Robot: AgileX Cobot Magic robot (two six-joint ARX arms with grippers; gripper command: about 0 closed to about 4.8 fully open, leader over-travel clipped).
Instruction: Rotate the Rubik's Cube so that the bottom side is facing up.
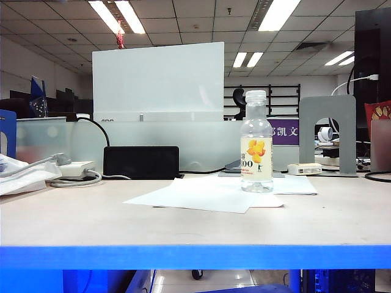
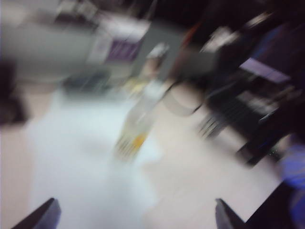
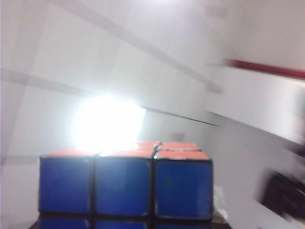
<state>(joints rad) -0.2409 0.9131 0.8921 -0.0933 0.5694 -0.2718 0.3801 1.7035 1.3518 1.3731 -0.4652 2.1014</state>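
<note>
Left gripper spread, above the desk facing the bottle; right gripper unseen, grip untellable, cube before its camera.

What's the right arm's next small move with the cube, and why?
Probably bring the cube to the left tool to hand it over. The right tool's view shows it held close, blue face toward the camera, ceiling behind; the table has no cube. The left tool is open and empty.
</note>
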